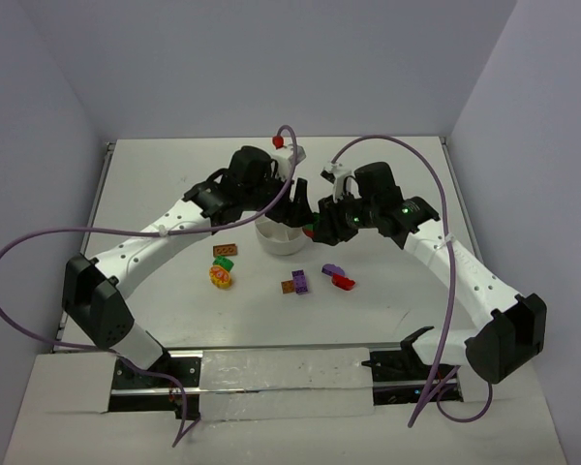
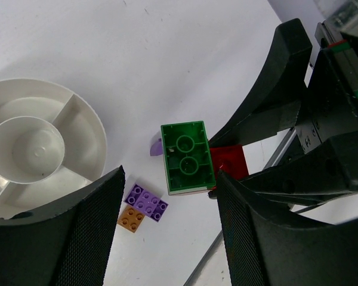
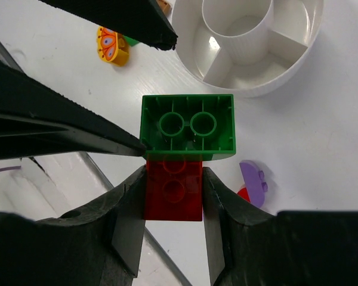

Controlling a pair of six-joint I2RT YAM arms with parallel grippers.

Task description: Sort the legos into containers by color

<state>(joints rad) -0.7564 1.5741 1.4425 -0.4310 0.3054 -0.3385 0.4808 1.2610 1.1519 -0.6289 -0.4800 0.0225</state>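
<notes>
My right gripper (image 3: 174, 179) is shut on a red brick (image 3: 173, 193) that has a green brick (image 3: 188, 128) stuck on its far end, both held above the table. My left gripper (image 2: 167, 226) is open, its fingertips on either side of the green brick (image 2: 187, 157); one tip touches the brick's corner. The two grippers meet in the top view, left (image 1: 295, 208) and right (image 1: 320, 225), just right of the white divided dish (image 1: 281, 242). The dish compartments (image 3: 274, 53) look empty.
On the table lie a brown-orange brick (image 1: 225, 251), a green brick (image 1: 224, 263), a round yellow-and-red piece (image 1: 220, 278), a purple brick joined to an orange one (image 1: 295, 283), and a purple piece (image 1: 332, 270) beside a red one (image 1: 344, 282).
</notes>
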